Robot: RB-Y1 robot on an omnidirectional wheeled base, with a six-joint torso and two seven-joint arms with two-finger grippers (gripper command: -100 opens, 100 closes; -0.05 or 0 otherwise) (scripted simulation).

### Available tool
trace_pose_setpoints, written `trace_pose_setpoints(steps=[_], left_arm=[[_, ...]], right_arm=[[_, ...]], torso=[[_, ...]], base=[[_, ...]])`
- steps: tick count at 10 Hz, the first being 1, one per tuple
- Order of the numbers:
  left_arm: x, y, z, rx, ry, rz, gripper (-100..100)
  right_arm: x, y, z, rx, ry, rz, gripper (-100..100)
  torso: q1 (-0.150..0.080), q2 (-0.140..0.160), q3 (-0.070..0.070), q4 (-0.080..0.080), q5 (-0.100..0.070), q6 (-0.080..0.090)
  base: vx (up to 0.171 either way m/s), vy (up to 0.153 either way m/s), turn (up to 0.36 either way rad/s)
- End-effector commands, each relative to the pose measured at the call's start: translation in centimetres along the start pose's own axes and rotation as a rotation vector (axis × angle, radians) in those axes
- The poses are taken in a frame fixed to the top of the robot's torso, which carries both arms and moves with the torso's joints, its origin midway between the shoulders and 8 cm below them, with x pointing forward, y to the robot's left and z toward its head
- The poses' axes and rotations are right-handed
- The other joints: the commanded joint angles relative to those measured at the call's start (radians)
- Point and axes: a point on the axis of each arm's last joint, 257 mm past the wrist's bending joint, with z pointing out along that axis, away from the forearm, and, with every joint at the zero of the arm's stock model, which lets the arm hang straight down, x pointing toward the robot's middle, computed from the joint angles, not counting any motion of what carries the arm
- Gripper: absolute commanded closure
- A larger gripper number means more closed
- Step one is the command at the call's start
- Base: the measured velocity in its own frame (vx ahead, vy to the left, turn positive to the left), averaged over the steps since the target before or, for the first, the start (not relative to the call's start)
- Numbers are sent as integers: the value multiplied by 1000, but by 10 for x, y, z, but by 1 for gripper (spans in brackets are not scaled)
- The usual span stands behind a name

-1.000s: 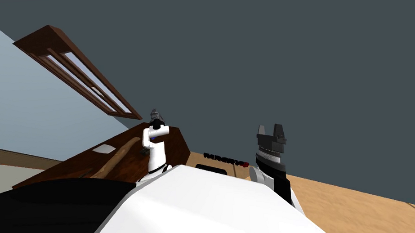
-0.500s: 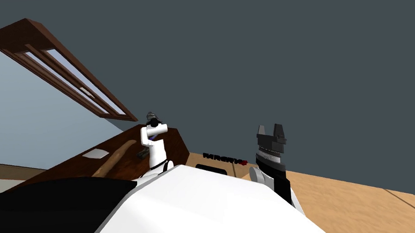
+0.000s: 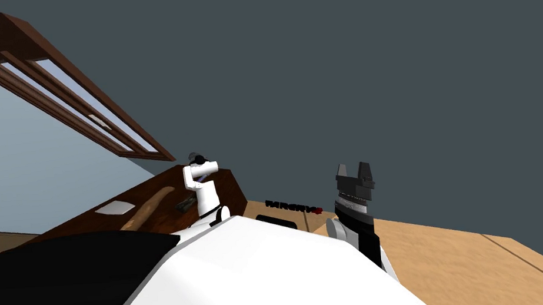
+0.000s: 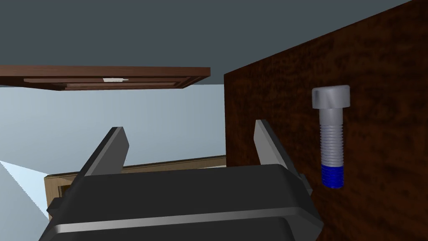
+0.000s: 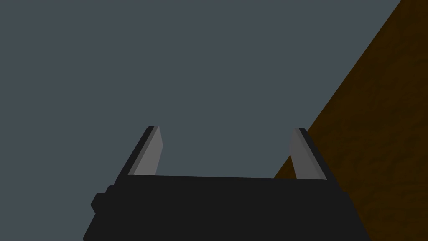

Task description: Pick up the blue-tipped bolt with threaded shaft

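Over the dark brown wooden tabletop (image 3: 228,191), in the head view, the left gripper (image 3: 196,159) hovers. In its wrist view the fingers are apart and the grey, blue-tipped threaded bolt (image 4: 332,134) lies there just outside them. It is probably stiff and slippery, so grip across the shaft. The right gripper (image 5: 225,129) has its fingers apart.

The dark brown wooden table (image 4: 376,50) carries a grey bolt (image 4: 332,138) (blue at its tip) just outside the left gripper (image 4: 189,130)'s fingers, with a white flat piece (image 3: 114,208) and a pale wooden stick (image 3: 150,205) farther off.

Dark wooden table (image 4: 376,62); framed window (image 3: 66,92)
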Motion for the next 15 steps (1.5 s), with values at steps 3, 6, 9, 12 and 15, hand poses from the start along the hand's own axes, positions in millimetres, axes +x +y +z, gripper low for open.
trace_pose_setpoints(steps=[3,6,9,12,15], left_arm=[[-29,26,7,-112,-108,-72,-100],[-43,44,7,-181,-165,-107,-100],[-55,63,5,-251,-221,-140,-100],[-74,93,-2,-354,-309,-201,-100],[-87,118,-11,-442,-385,-253,-100]], right_arm=[[0,0,0,0,0,0,0],[0,0,0,0,0,0,0],[0,0,0,0,0,0,0],[0,0,0,0,0,0,0],[0,0,0,0,0,0,0]], torso=[[1,0,0,0,0,0],[0,0,0,0,0,0],[3,0,0,0,1,0],[3,1,0,0,1,0],[4,0,0,0,1,0]], base=[[-12,47,-99],[-7,43,-51],[-16,63,-82],[-17,73,-82],[-18,89,-101]])
